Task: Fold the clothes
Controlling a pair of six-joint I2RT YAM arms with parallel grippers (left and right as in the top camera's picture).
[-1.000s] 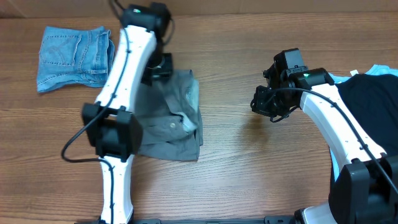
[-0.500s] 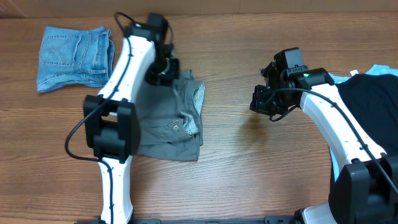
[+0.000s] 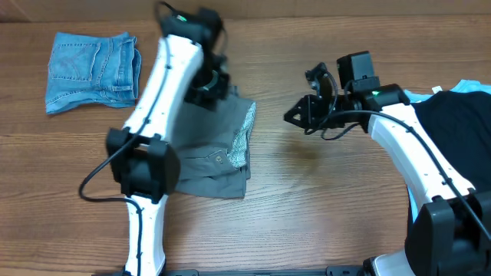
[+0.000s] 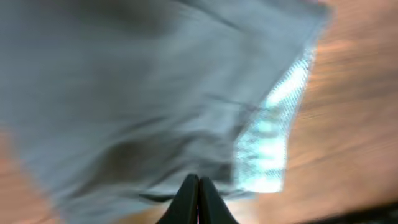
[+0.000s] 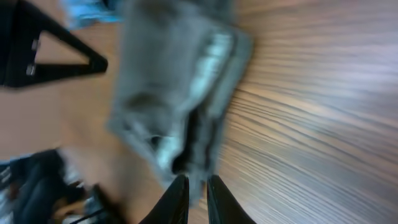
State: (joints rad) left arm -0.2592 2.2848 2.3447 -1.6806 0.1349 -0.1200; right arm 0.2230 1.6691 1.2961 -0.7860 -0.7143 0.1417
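The grey trousers (image 3: pixel 217 153) lie partly folded at centre-left of the table, with a strip of whitish lining (image 3: pixel 246 132) along their right edge. My left gripper (image 3: pixel 212 86) hovers over their far edge. In the left wrist view its fingertips (image 4: pixel 198 181) are pressed together with nothing visible between them, and the blurred grey cloth (image 4: pixel 137 93) and lining (image 4: pixel 273 137) lie beyond. My right gripper (image 3: pixel 294 116) hangs over bare wood to the right of the trousers. Its jaws (image 5: pixel 198 180) stand a narrow gap apart and empty, pointing at the trousers (image 5: pixel 180 93).
Folded light-blue denim shorts (image 3: pixel 92 67) lie at the far left. A black garment (image 3: pixel 460 130) on a pale-blue one (image 3: pixel 469 84) sits at the right edge beside the right arm. Bare wooden tabletop (image 3: pixel 330 199) separates the trousers from that pile.
The left gripper closed and shifted right along the trousers' far edge, which moved right a little. The right gripper swung left toward the trousers and its fingers parted slightly.
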